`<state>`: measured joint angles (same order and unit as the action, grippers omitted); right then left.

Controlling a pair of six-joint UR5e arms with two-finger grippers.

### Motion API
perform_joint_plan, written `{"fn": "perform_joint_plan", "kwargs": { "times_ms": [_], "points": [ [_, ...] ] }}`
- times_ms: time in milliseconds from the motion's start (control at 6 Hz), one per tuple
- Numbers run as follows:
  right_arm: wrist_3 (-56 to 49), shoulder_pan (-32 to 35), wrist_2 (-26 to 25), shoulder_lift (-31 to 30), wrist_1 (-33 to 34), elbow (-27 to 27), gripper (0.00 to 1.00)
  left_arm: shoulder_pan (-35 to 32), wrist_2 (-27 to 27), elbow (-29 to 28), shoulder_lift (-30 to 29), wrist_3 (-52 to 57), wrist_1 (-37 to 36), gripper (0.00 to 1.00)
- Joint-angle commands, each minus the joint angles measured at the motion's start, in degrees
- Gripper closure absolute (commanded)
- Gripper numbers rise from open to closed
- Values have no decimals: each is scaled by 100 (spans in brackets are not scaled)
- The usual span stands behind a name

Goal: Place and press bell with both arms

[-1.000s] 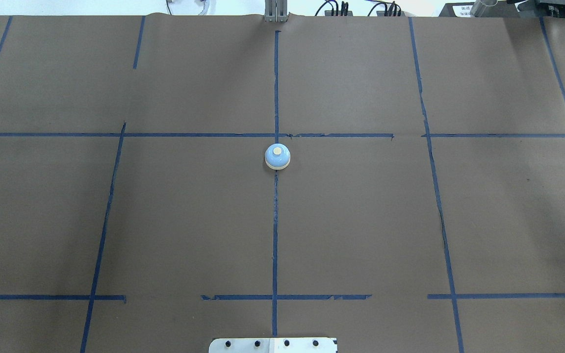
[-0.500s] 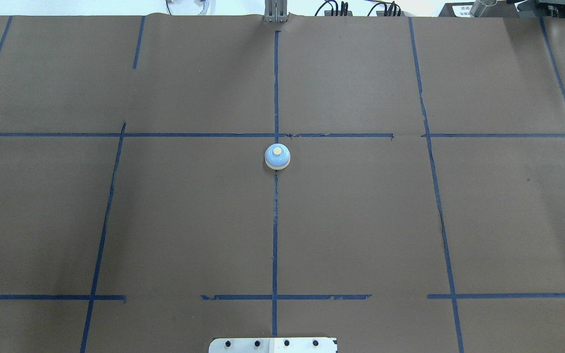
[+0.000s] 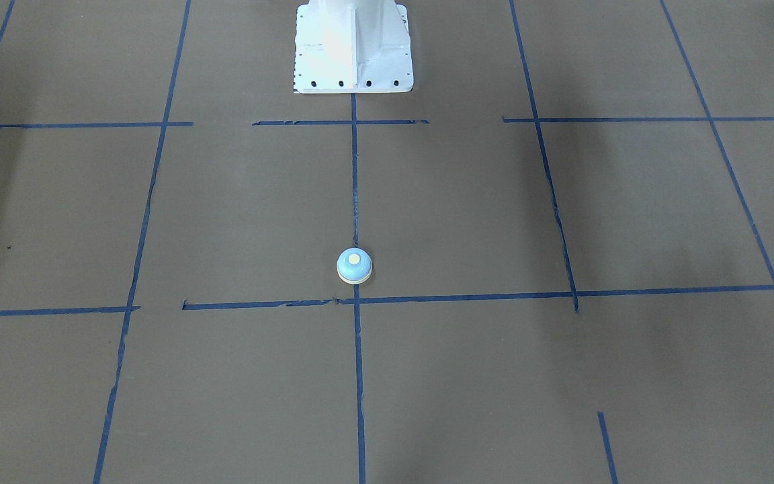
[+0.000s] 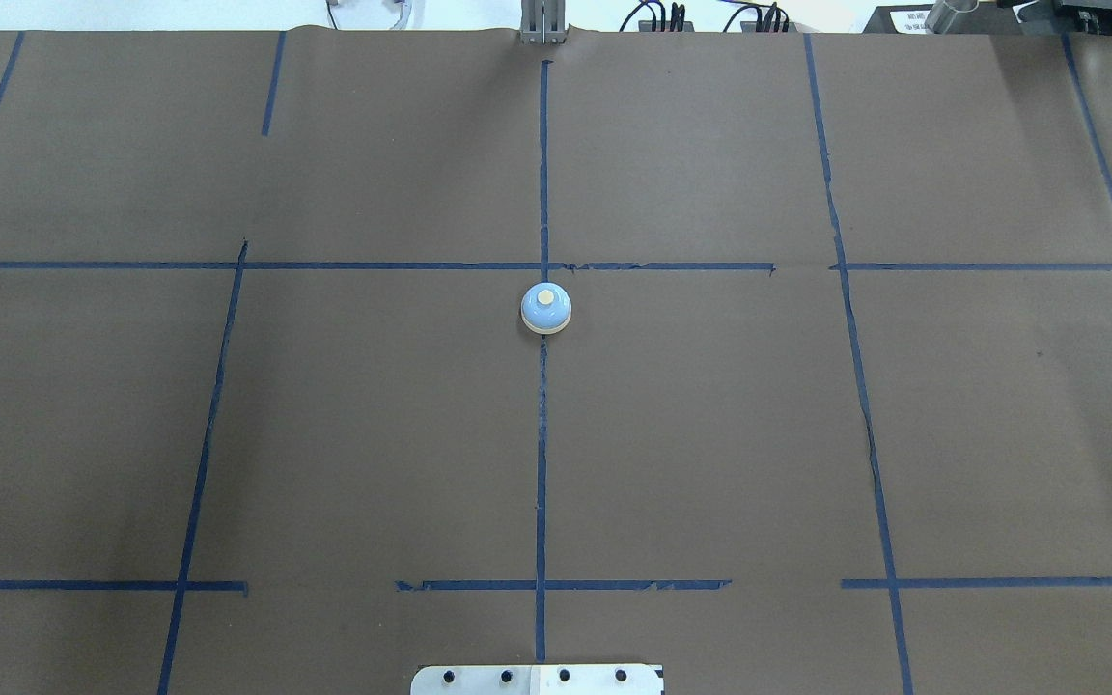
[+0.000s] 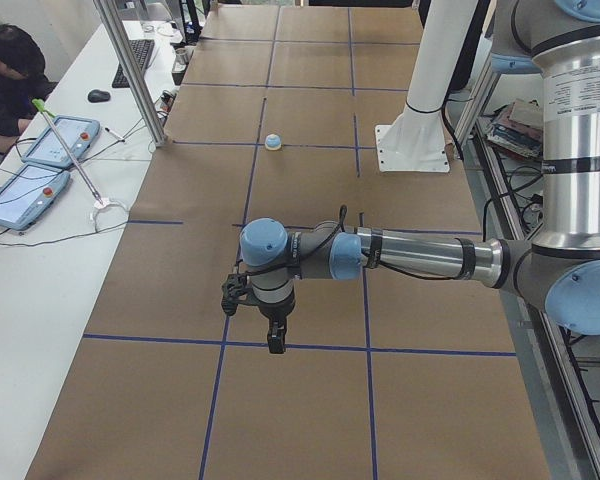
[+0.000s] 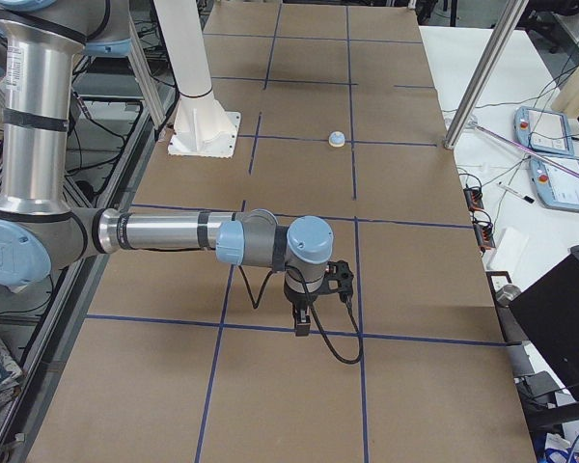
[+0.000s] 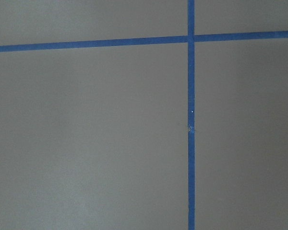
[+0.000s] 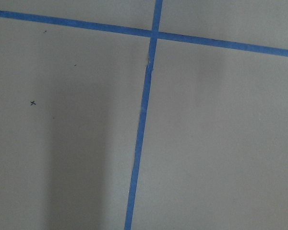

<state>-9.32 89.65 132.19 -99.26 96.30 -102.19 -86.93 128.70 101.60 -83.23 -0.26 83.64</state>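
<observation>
brown paper gridded with blue tape lines fills the overhead frame. bell sits upright on the centre line, just above mid-frame, nothing touching it. in the left side view the left gripper hangs at lower middle, well apart from the bell near the top. the right gripper hangs likewise in the right side view. whether either one's fingers are spread or pressed together cannot be told.
</observation>
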Motion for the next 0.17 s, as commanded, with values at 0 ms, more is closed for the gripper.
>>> {"fn": "perform_joint_plan", "kwargs": {
  "times_ms": [0],
  "points": [
    [1,0,-1,-14,-6,-3,0,0,-3,1,0,0,-6,0]
  ]
}}
